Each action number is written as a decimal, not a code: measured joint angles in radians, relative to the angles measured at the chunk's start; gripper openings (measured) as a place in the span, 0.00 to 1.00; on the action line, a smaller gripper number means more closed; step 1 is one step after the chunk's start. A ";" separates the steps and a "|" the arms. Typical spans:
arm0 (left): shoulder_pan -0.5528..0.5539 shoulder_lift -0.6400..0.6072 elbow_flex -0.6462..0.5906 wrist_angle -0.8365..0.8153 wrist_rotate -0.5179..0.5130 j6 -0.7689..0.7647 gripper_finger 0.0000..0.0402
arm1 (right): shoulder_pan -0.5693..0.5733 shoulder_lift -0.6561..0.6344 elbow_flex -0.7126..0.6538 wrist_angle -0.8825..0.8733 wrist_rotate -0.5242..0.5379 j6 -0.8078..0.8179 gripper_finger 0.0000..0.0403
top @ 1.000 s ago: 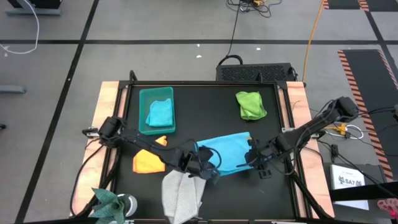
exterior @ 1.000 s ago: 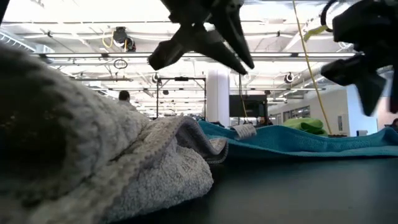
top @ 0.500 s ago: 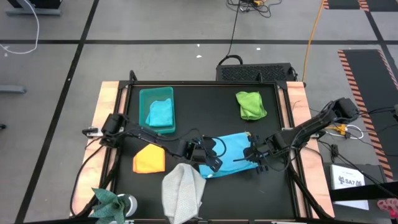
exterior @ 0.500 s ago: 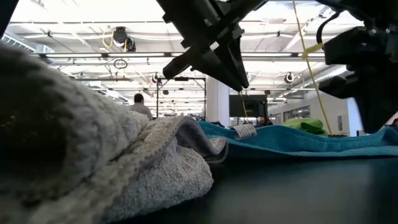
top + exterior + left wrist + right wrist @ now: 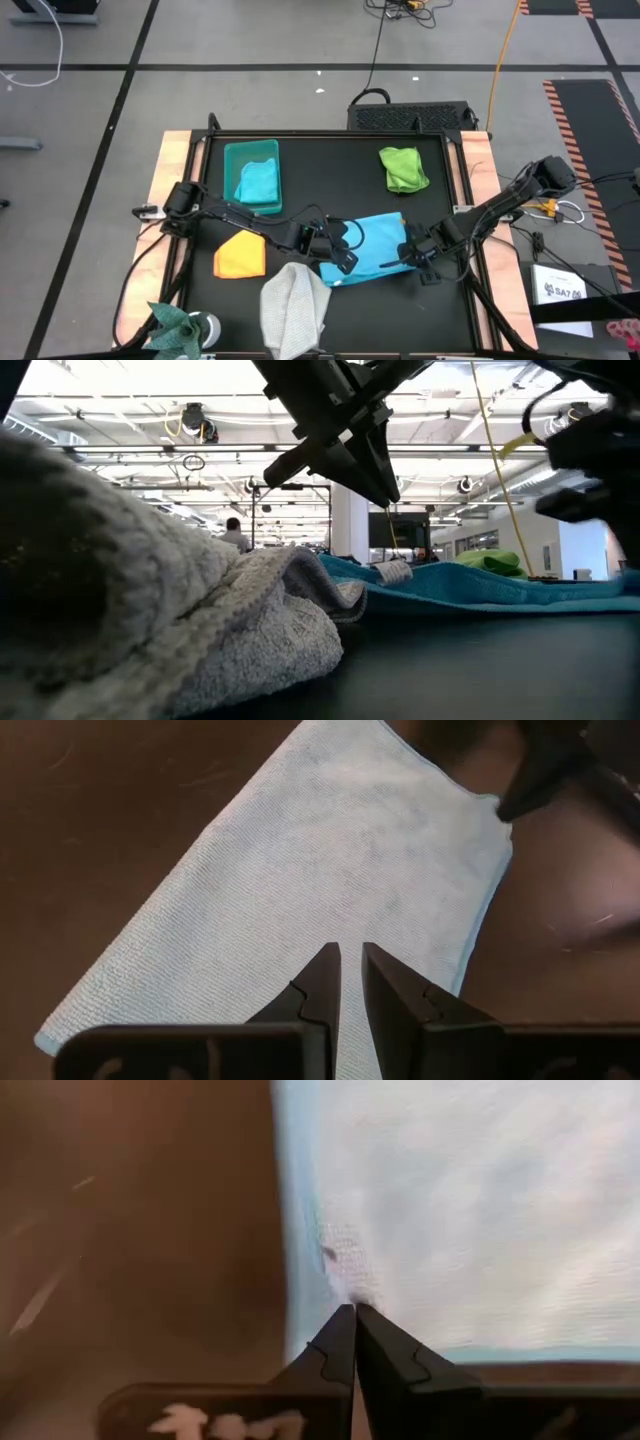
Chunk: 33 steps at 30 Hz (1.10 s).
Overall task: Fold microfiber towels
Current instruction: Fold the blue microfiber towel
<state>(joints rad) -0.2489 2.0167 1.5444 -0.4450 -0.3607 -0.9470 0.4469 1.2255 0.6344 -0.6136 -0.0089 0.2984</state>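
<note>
A light blue towel (image 5: 368, 243) lies spread on the black table, between my two grippers. My left gripper (image 5: 350, 958) hovers above its left part with its fingers part open, clear of the cloth in the low view (image 5: 388, 488). My right gripper (image 5: 352, 1310) is shut at the towel's right edge (image 5: 405, 258). A grey towel (image 5: 294, 312) lies crumpled at the near edge. An orange towel (image 5: 240, 257) lies folded at the left. A lime green towel (image 5: 403, 168) lies at the far right. A teal towel (image 5: 258, 182) lies in the bin. My right gripper pinches the light blue towel close to one corner, just inside its edge (image 5: 340, 1275), between its two shut fingers. The cloth puckers in front of the fingertips. The rest of the towel lies flat on the table. One layer or several, I cannot tell.
A rigid teal bin (image 5: 232, 160) stands at the far left. A small plant (image 5: 178, 325) stands at the near left corner. Wooden rails (image 5: 165, 200) run along the table's left and right sides. People show in the room behind the table (image 5: 233, 530).
My left gripper has moved from beside the grey towel toward the table's far edge, over the blue towel. My right gripper has gone down a little at the towel's right edge.
</note>
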 joint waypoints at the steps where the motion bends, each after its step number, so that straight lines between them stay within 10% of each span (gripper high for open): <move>1: 0.000 0.000 0.000 0.000 -0.001 0.001 0.12 | -0.007 0.000 0.012 0.001 0.039 -0.011 0.00; 33: 0.034 0.121 -0.002 -0.241 0.113 -0.008 0.12 | -0.423 0.002 -0.113 0.243 0.056 -0.231 0.00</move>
<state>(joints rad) -0.2152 2.1372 1.5429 -0.6861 -0.2475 -0.9545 0.0241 1.2270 0.5211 -0.3706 0.0475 0.0669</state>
